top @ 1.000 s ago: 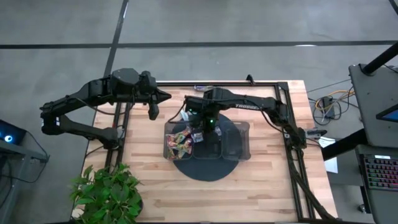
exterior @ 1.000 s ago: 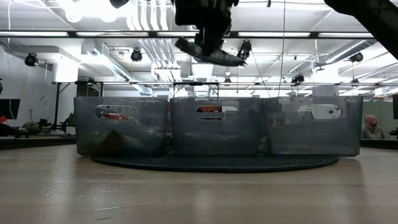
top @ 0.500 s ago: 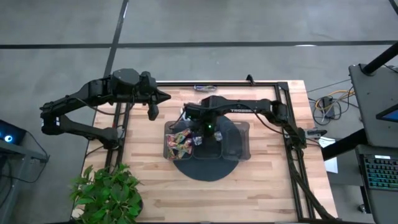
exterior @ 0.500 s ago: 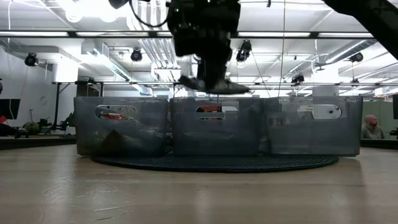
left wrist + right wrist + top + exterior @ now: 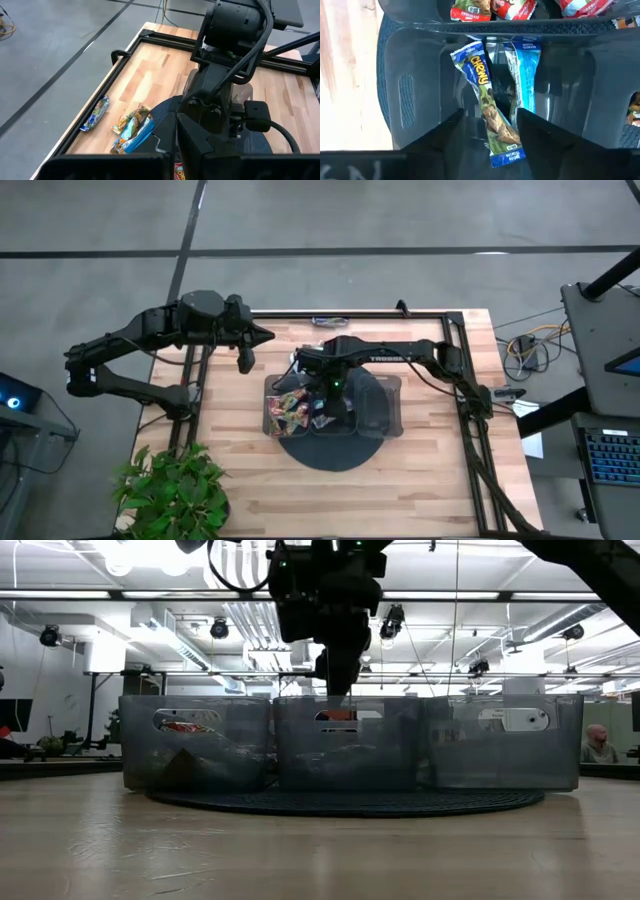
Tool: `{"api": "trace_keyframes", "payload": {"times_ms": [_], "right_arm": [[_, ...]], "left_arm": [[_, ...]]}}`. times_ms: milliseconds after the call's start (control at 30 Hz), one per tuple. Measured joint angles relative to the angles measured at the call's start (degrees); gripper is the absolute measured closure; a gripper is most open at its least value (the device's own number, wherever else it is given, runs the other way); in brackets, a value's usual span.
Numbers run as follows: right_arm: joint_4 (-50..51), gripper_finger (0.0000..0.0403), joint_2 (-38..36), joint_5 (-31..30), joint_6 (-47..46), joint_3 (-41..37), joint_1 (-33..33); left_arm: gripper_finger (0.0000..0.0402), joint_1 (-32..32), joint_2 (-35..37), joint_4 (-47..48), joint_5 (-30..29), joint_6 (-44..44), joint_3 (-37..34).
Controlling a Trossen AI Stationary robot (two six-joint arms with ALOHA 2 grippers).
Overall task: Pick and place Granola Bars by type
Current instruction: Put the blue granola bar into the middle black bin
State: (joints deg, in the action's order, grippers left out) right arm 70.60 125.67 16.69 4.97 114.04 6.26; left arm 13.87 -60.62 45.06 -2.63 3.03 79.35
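Observation:
A dark three-compartment tray (image 5: 395, 385) stands on a round black mat. My right gripper (image 5: 490, 122) hangs open over its middle compartment (image 5: 420, 75), fingers pointing down. A dark blue granola bar (image 5: 487, 100) lies in that compartment below the gap between the fingers, beside a light blue bar (image 5: 522, 75). Reddish bars (image 5: 287, 408) fill the left compartment. More blue bars (image 5: 132, 130) and another (image 5: 95, 114) lie on the table by its far edge. My left gripper (image 5: 245, 362) waits, shut, above the table's far left.
A black frame (image 5: 460, 360) runs round the table's far and side edges. A potted plant (image 5: 175, 490) stands at the near left corner. The tray's right compartment (image 5: 380, 405) shows no bars. Bare wood lies in front of the mat (image 5: 330, 452).
My right gripper has come down toward the tray's middle compartment and opened. The dark blue bar, held level below its fingers before, has dropped into that compartment and lies there beside the light blue bar.

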Motion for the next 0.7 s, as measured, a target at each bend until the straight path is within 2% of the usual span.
{"api": "trace_keyframes", "payload": {"times_ms": [133,300,500,700], "right_arm": [[-0.07,0.0215,-0.28,0.07,1.08,1.06,-0.02],[-0.09,0.0219,-2.86,0.07,1.91,2.71,0.09],[-1.74,0.0242,-10.18,-0.17,2.70,2.73,1.04],[-8.13,0.0267,-19.91,-0.35,2.63,1.67,3.45]], "left_arm": [[0.0401,0.00,0.00,0.00,0.00,-0.19,0.00],[0.0401,-0.02,0.02,0.00,-0.01,-1.03,0.00],[0.0401,-0.04,0.02,-0.01,0.00,-1.38,0.00],[0.0401,-0.04,0.02,-0.33,-0.01,-2.16,0.00]]}}
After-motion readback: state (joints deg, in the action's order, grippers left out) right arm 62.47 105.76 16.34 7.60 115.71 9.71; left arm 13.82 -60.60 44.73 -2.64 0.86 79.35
